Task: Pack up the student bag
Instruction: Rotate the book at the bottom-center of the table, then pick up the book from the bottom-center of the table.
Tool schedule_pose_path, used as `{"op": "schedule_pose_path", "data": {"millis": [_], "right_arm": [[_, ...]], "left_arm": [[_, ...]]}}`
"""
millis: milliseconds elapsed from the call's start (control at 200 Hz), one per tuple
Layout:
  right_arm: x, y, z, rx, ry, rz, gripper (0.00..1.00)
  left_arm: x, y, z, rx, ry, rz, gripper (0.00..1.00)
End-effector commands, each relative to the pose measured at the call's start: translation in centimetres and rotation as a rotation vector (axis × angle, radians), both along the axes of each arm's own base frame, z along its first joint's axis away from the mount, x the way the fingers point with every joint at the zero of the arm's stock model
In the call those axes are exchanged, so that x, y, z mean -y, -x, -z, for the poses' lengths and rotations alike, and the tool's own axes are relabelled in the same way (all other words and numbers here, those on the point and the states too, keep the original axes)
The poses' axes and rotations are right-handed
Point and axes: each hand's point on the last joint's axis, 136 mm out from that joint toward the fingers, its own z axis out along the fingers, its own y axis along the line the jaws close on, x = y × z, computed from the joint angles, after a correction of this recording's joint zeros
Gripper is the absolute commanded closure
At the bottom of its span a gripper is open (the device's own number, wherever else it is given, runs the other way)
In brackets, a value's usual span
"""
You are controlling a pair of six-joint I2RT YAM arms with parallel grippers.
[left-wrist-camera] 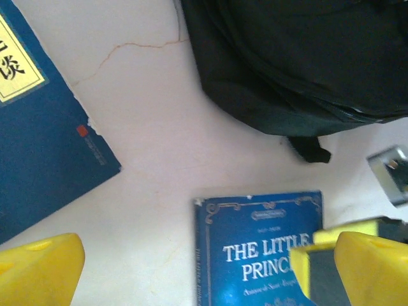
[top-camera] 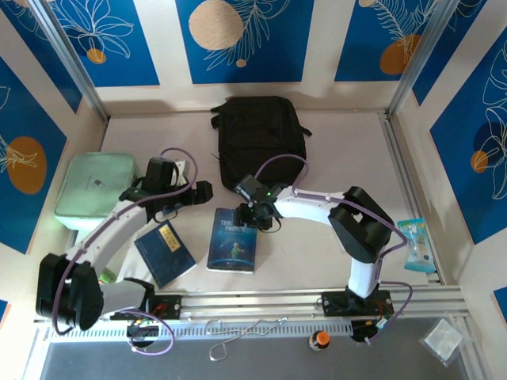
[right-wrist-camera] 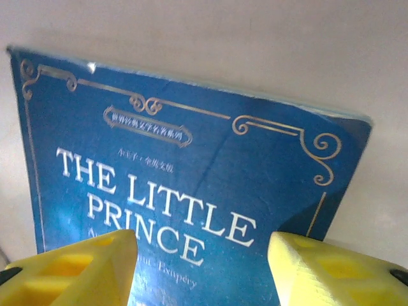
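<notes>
Blue Little Prince book (right-wrist-camera: 191, 159) lay under the right gripper (right-wrist-camera: 201, 271), jaws parted, while the left gripper (left-wrist-camera: 191, 274) gaped wide near the student bag (left-wrist-camera: 299, 57).

We see a pale table (top-camera: 348, 154) with a fine crack running across it. Directly under the right gripper (top-camera: 257, 214) lies the Little Prince book (top-camera: 234, 247), flat and cover up. Past that gripper's fingertips is the student bag (top-camera: 261, 138). On the near side of the left gripper (top-camera: 202, 192) sits a dark blue book (top-camera: 165, 253) and, off to that gripper's left, a mint-green case (top-camera: 95, 186).
</notes>
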Motion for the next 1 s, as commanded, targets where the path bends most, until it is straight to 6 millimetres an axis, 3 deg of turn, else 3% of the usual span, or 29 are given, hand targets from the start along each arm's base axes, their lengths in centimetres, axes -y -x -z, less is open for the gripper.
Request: {"op": "schedule_pose_path", "data": {"millis": [0,155,305,490,630,755,995], "right_arm": [[2.3,-1.7,2.0,0.020,0.118,0.077,0.41],[0.4,-2.4,-0.6,0.059,0.045,0.078,0.42],[0.7,-2.9,-3.1,0.111,0.048,0.090,0.42],[2.6,-0.7,-1.0,0.046,0.148,0.139,0.46],[3.7,0.9,0.1,0.016,0.192,0.165,0.53],[3.9,2.0,1.2,-0.025,0.179,0.169,0.63],[3.8,1.9,2.1,-0.026,0.170,0.154,0.73]], "left_arm": [[0.8,1.0,0.7,-0.023,0.073,0.017,0.00],[1.7,2.4,3.2,-0.125,0.126,0.033,0.01],[3.6,3.2,5.0,-0.220,0.232,0.024,0.01],[4.2,4.6,7.4,-0.320,0.194,0.029,0.05],[4.6,5.8,8.5,-0.363,0.175,0.056,0.16],[4.8,6.7,9.2,-0.406,0.157,0.074,0.33],[5.1,7.1,10.6,-0.472,0.113,0.096,0.49]]}}
